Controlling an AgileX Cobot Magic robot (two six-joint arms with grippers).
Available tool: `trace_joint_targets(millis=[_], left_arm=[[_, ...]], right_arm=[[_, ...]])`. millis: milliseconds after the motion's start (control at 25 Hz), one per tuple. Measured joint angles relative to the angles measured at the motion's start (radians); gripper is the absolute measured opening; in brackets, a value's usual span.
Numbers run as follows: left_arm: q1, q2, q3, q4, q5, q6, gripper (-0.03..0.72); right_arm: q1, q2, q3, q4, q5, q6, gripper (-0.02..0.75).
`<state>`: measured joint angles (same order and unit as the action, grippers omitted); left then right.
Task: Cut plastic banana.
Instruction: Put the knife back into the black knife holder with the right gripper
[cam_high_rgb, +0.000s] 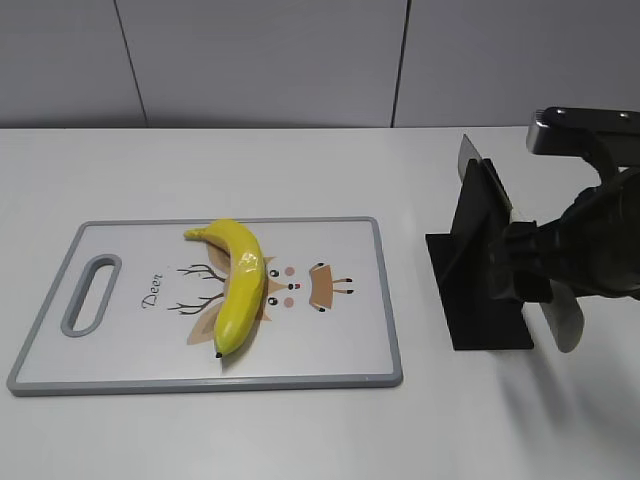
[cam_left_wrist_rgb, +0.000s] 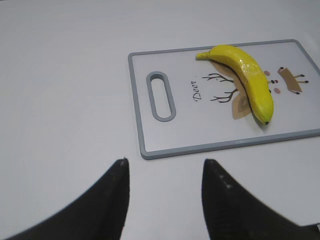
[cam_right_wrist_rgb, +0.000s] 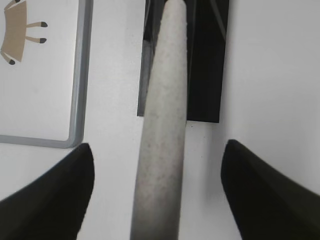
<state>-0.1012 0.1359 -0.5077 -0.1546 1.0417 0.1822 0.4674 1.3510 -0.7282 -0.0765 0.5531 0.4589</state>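
The plastic banana (cam_high_rgb: 240, 282) is glossy yellow with dark tips and lies on the white, grey-rimmed cutting board (cam_high_rgb: 340, 340), over its deer drawing. It also shows in the left wrist view (cam_left_wrist_rgb: 248, 80). A knife with a speckled light-grey handle (cam_right_wrist_rgb: 162, 115) rests in a black stand (cam_high_rgb: 478, 290) right of the board. My right gripper (cam_right_wrist_rgb: 157, 145) is open, its jaws on either side of the handle without touching it. In the exterior view the right gripper (cam_high_rgb: 530, 265) is at the stand. My left gripper (cam_left_wrist_rgb: 165, 162) is open and empty, above bare table near the board's handle end.
The board has a slot handle (cam_high_rgb: 90, 293) at its left end. The table is white with a grey wall behind. The board's corner (cam_right_wrist_rgb: 75, 135) lies just left of the right gripper. The left arm is out of the exterior view.
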Motion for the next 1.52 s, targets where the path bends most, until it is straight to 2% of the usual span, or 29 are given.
trace_joint_targets(millis=[280, 480, 600, 1000, 1520], left_arm=[[0.0, 0.0, 0.0, 0.0, 0.0, 0.0, 0.458], [0.0, 0.0, 0.0, 0.0, 0.0, -0.006, 0.566], [0.0, 0.0, 0.0, 0.0, 0.0, -0.014, 0.6], [0.0, 0.0, 0.0, 0.0, 0.0, -0.015, 0.595], [0.0, -0.014, 0.0, 0.0, 0.0, -0.015, 0.583]], right_arm=[[0.0, -0.059, 0.0, 0.0, -0.002, -0.039, 0.617], [0.0, -0.185, 0.0, 0.0, -0.004, -0.147, 0.617], [0.0, -0.275, 0.0, 0.0, -0.005, -0.248, 0.614], [0.0, -0.539, 0.013, 0.0, 0.106, -0.387, 0.594], [0.0, -0.934, 0.247, 0.0, 0.2, -0.507, 0.592]])
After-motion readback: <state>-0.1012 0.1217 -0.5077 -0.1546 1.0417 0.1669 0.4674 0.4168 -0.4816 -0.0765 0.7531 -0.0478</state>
